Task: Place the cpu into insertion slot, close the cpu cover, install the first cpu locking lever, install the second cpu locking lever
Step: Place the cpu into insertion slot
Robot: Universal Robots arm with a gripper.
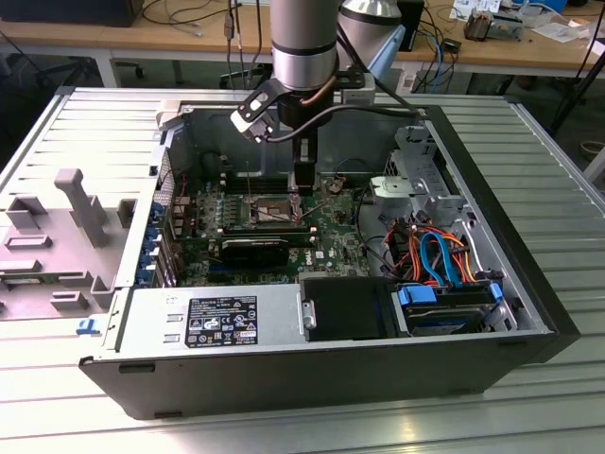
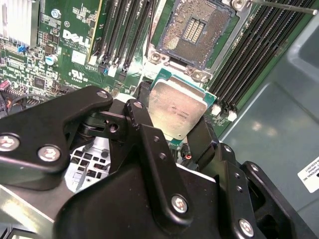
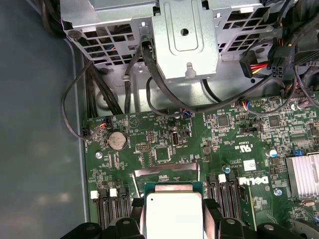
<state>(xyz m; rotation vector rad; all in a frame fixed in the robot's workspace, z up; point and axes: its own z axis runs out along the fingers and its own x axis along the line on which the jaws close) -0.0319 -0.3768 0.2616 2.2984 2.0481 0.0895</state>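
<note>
Flat square silvery-grey metal-topped cpu (image 2: 177, 112): in the second wrist view, two opposite edges and the corner nearest the arm are hidden behind the black metal gripper (image 2: 170, 130). In the first wrist view, part of it runs out of view. Square gold-brown insertion slot (image 2: 192, 30) with dark rim: one side is cut off at the second wrist view's edge. In the exterior view, the cpu is too small to make out.

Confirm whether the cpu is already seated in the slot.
No, the end effector holds the cpu clear of the slot, whose contact field lies bare.
</note>
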